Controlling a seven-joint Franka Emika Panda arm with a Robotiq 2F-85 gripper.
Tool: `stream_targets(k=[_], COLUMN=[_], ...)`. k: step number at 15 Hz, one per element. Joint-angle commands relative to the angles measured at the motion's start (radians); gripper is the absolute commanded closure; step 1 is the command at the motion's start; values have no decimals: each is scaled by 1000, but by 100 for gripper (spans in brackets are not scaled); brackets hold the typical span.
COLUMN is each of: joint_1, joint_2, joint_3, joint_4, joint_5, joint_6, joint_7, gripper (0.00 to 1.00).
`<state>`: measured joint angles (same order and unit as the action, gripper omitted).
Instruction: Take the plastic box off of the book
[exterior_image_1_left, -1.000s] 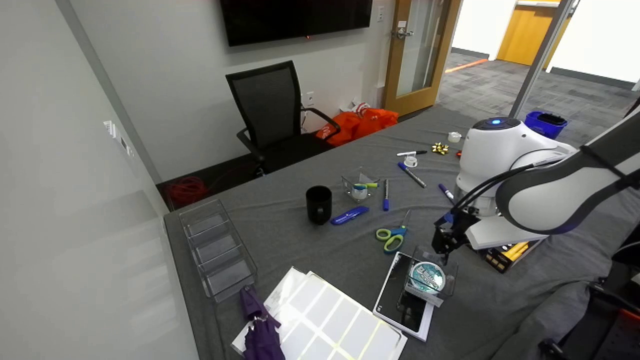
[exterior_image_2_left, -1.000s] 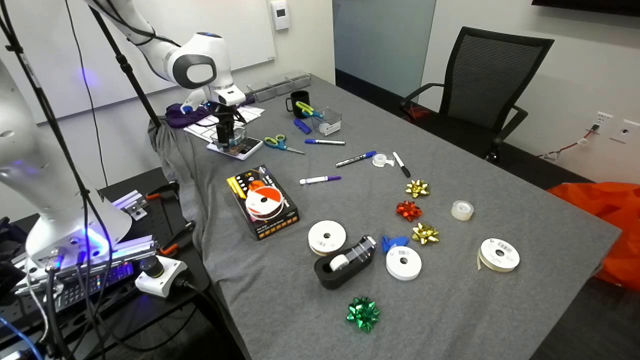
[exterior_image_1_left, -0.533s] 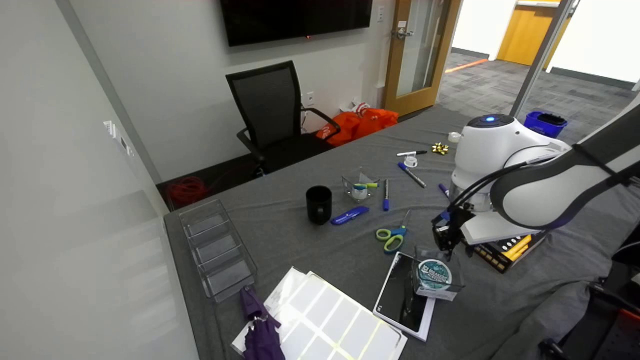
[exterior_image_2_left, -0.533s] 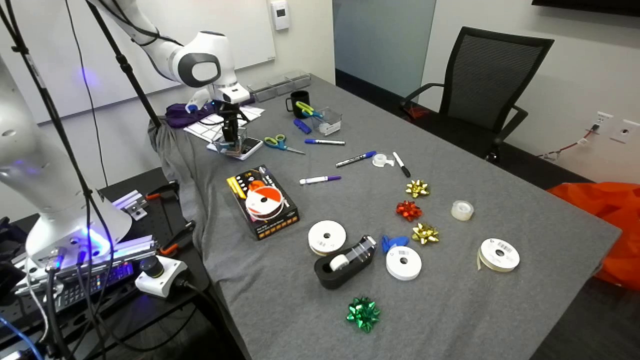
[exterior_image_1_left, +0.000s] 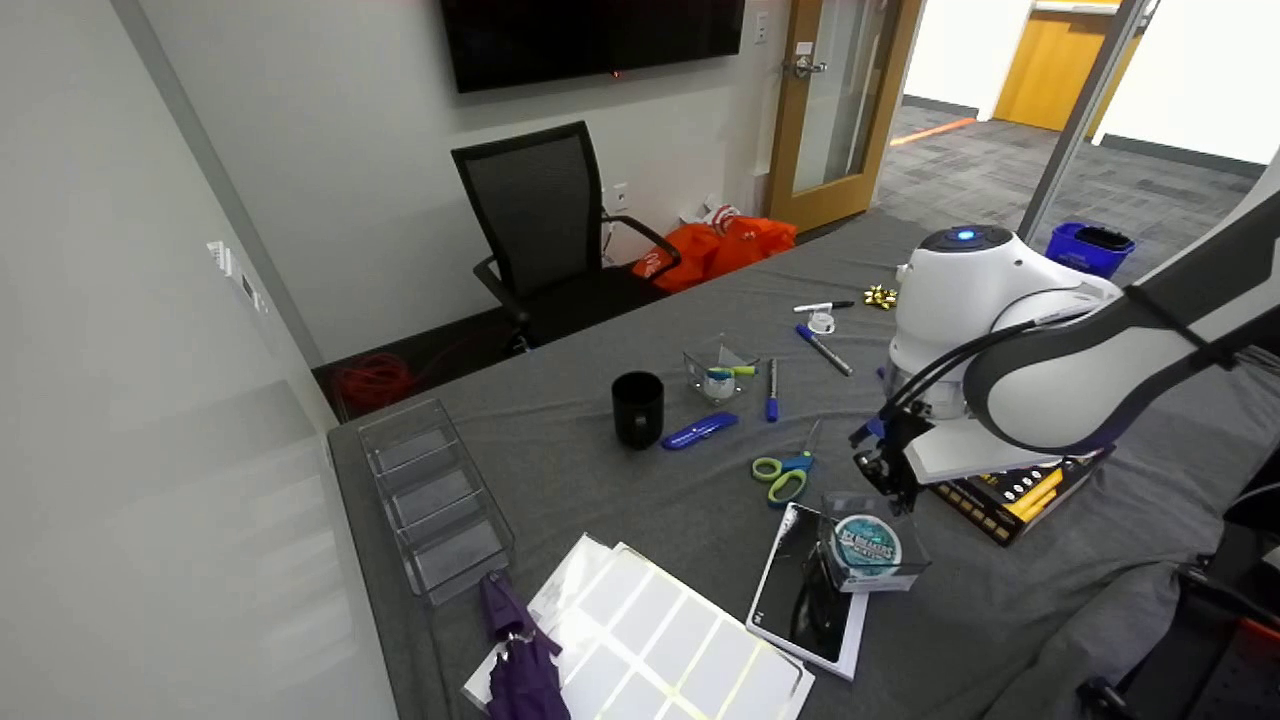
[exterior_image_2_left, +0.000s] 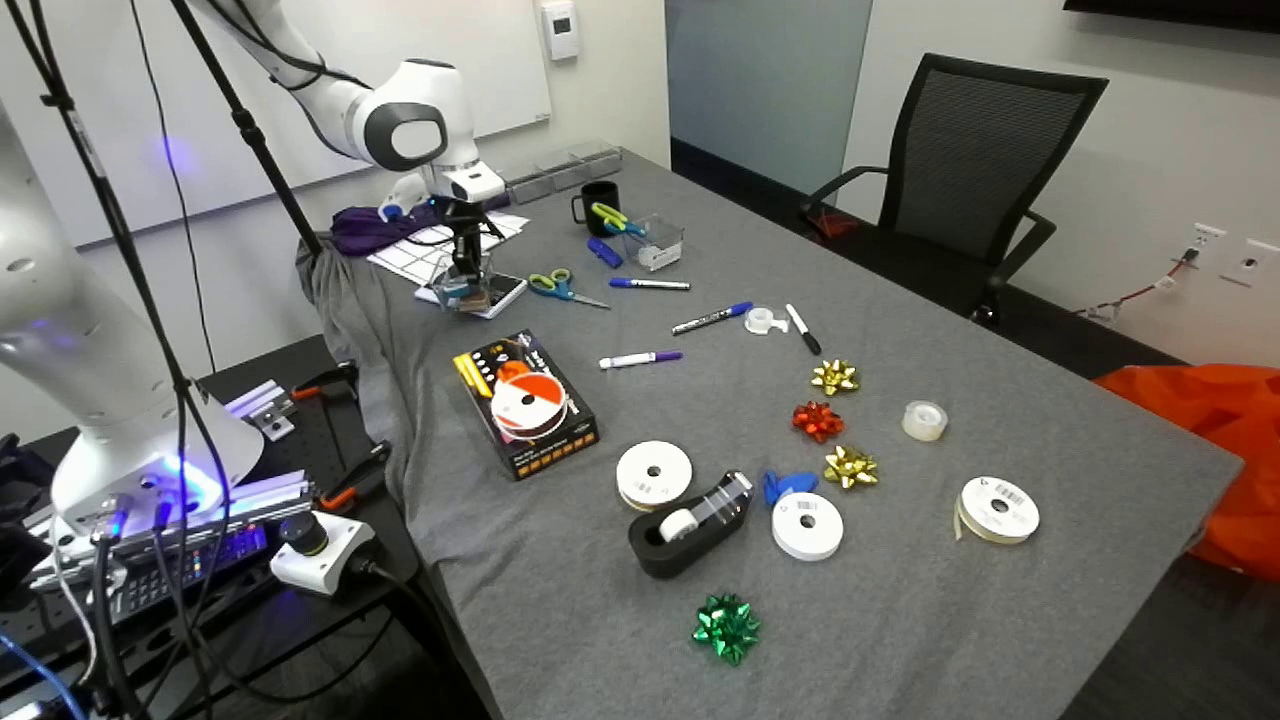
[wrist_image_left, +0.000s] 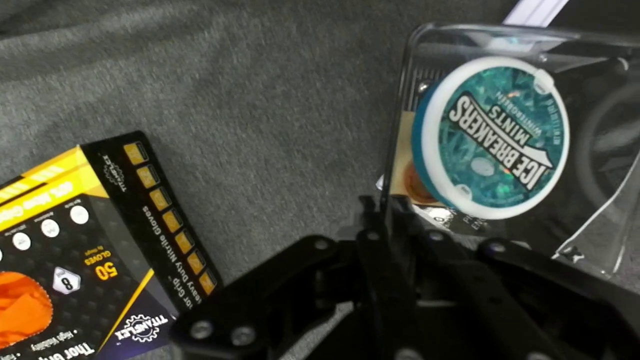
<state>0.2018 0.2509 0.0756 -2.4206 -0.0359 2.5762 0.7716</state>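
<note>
The plastic box (exterior_image_1_left: 882, 581) is clear and holds a round teal-and-white mint tin (wrist_image_left: 500, 140). It stands over the right part of the black, white-edged book (exterior_image_1_left: 800, 610) in an exterior view and overhangs its edge; whether it still touches the cover I cannot tell. My gripper (wrist_image_left: 386, 204) has a finger on either side of the plastic box's near wall in the wrist view, shut on that thin wall. In an exterior view the gripper (exterior_image_2_left: 468, 268) points down at the box. Much of the book is out of the wrist view, with its white edge (wrist_image_left: 535, 11) showing at the top.
A black glove box (wrist_image_left: 145, 240) lies close by the gripper. Green-handled scissors (exterior_image_1_left: 788, 478) rest beyond the book, with a black mug (exterior_image_1_left: 638, 412) farther off. White gridded sheets (exterior_image_1_left: 640, 640) and a purple umbrella (exterior_image_1_left: 522, 650) lie at the book's other side.
The fingers have closed on the box wall. In an exterior view the box has turned and slid slightly rightward across the book, and the arm has shifted a little.
</note>
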Motion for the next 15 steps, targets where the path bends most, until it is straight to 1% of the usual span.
stream_targets(k=[1,2,3,4,6,7,9,10,12,15], joint_1=[18,20,23,26,34,37,39,38,33,23], joint_2=[37,41,47,54,64,68,68,64,46,10], joint_3=[-18,-18,-16,-16,-16,-16,-15,-12,0,25], joint_4=[36,40,39,42,45,46,51,51,50,42], joint_5=[-15,-14,-12,-12,-10,-8,-1,4,27,81], joint_6=[-7,-5,0,2,3,6,12,11,1,-32], joint_7=[12,13,16,15,19,21,25,18,1,-30], gripper=[59,53,73,89,98,100,100,98,99,99])
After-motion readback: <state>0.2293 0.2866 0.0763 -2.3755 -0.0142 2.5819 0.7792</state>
